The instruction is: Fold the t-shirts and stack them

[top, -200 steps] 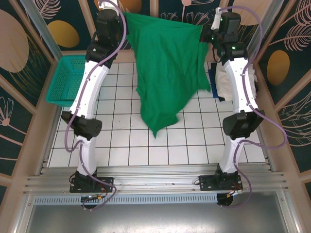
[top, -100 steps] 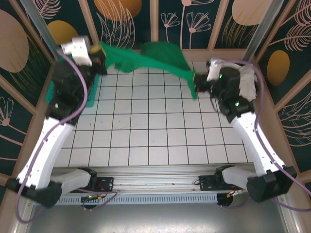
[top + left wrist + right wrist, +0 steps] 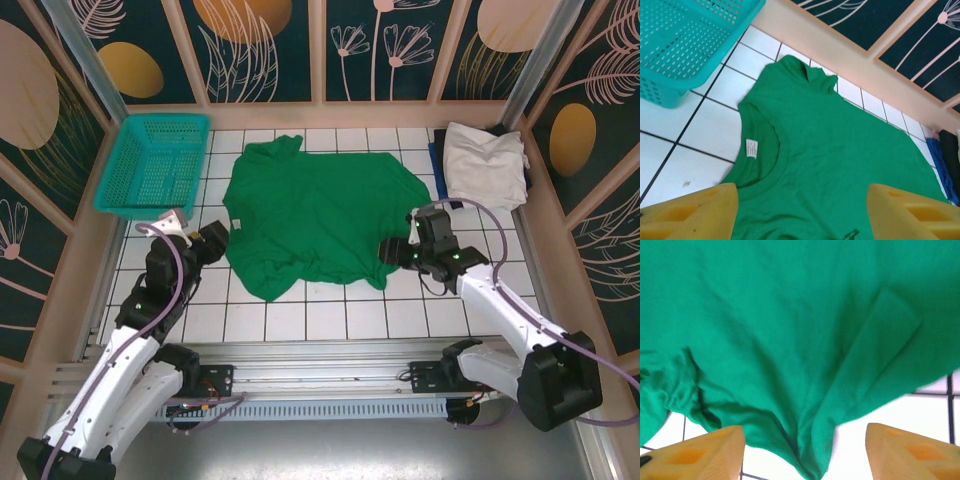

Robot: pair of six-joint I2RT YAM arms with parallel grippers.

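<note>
Now | green t-shirt (image 3: 320,210) flat, near edge rumpled | left tool (image 3: 801,192) parted | right tool (image 3: 804,430) parted

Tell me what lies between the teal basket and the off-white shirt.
The green t-shirt lies there, spread out on the tiled table, seen in the top view.

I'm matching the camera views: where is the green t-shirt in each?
Top external: the green t-shirt lies spread mid-table.
Left wrist: centre and right, collar at lower left.
Right wrist: across the top, rumpled edge at bottom centre.
Shared landmark: the white tiled table.
</note>
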